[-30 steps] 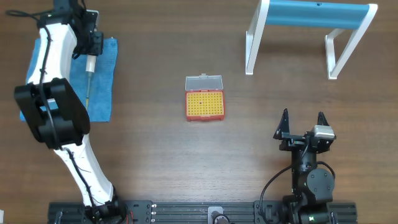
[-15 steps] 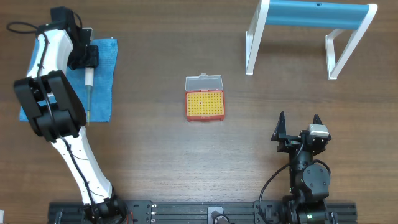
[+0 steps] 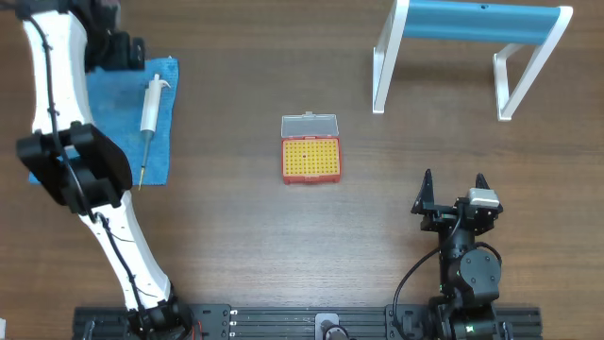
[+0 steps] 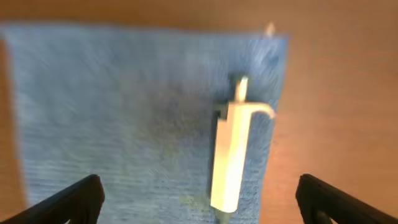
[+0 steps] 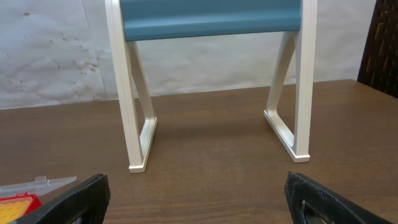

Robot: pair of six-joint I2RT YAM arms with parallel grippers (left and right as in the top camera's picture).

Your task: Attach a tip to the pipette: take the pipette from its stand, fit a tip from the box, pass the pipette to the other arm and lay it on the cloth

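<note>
The white pipette (image 3: 150, 106) lies on the blue cloth (image 3: 111, 132) at the table's far left, its yellow tip (image 3: 142, 174) pointing toward the near edge. In the left wrist view the pipette (image 4: 231, 152) rests loose on the cloth (image 4: 124, 124), with my left gripper (image 4: 199, 202) open and raised above it, nothing between the fingers. From above, the left gripper (image 3: 118, 47) sits over the cloth's far end. The tip box (image 3: 310, 159), lid open, stands mid-table. My right gripper (image 3: 453, 189) is open near its base at the near right, holding nothing.
The pipette stand (image 3: 472, 42), white legs with a blue bar, stands at the far right and shows in the right wrist view as the stand (image 5: 211, 74). The tip box corner (image 5: 18, 199) shows there too. Bare wooden table (image 3: 236, 246) lies between box and arms.
My left gripper let go of the pipette and lifted away toward the far edge; the pipette now lies free on the cloth. The right arm stayed near its base.
</note>
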